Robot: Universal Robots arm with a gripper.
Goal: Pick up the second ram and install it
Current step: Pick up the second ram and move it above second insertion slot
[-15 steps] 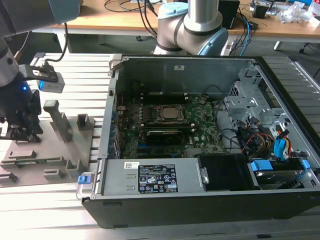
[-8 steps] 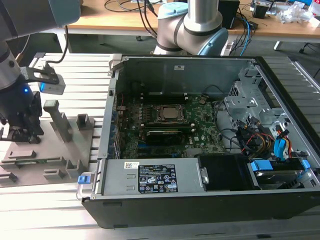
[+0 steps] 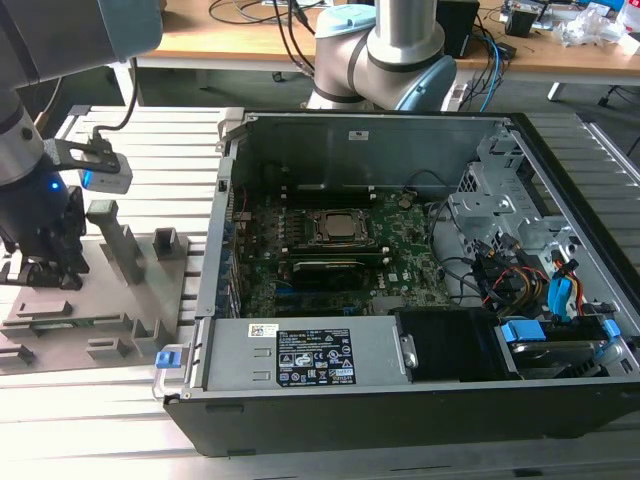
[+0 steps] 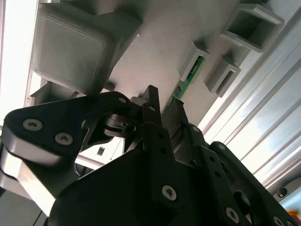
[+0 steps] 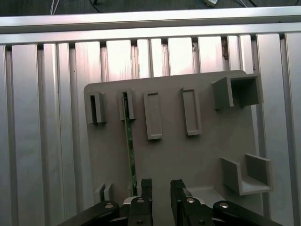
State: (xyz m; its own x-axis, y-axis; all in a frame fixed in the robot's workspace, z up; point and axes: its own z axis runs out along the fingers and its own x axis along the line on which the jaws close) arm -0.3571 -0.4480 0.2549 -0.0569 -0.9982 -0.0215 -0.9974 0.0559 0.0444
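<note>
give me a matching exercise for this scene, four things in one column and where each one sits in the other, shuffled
Things:
1. second ram
2. holder tray
3. gripper
4. motherboard

Places:
a. inside the open computer case
b. on edge in a slot of the tray
c. flat on the ribbed metal table
d. over the tray, fingers open, beside the ram

Pairs: 1-b, 2-c, 3-d, 4-a

The second ram (image 5: 130, 150) stands in the tray (image 5: 207, 155), exterior view's left of the case (image 3: 400, 415)
</note>
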